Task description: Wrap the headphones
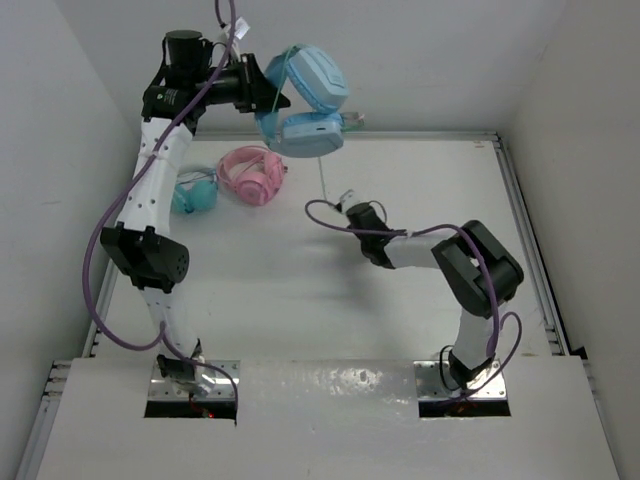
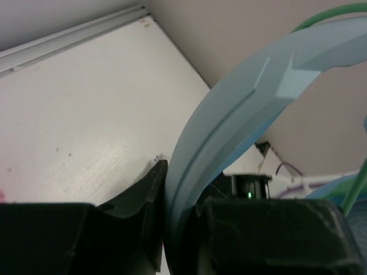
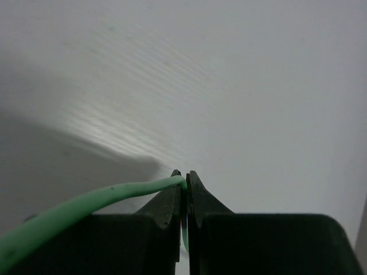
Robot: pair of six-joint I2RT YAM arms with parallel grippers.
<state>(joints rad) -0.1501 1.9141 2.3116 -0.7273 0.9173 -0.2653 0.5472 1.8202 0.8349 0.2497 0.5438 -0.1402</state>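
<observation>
The light blue headphones (image 1: pixel 305 100) hang in the air at the back of the table, earcups stacked. My left gripper (image 1: pixel 262 95) is shut on their blue headband (image 2: pixel 229 120), which fills the gap between the fingers in the left wrist view. A thin green cable (image 1: pixel 324 175) runs down from the earcups to my right gripper (image 1: pixel 350 212), low over the middle of the table. In the right wrist view the gripper (image 3: pixel 185 179) is shut on the green cable (image 3: pixel 86 206), which trails off to the left.
Pink headphones (image 1: pixel 253 175) and teal headphones (image 1: pixel 195 190) lie on the table at the back left, under the left arm. White walls enclose the table on the left, back and right. Purple arm cables loop beside both arms.
</observation>
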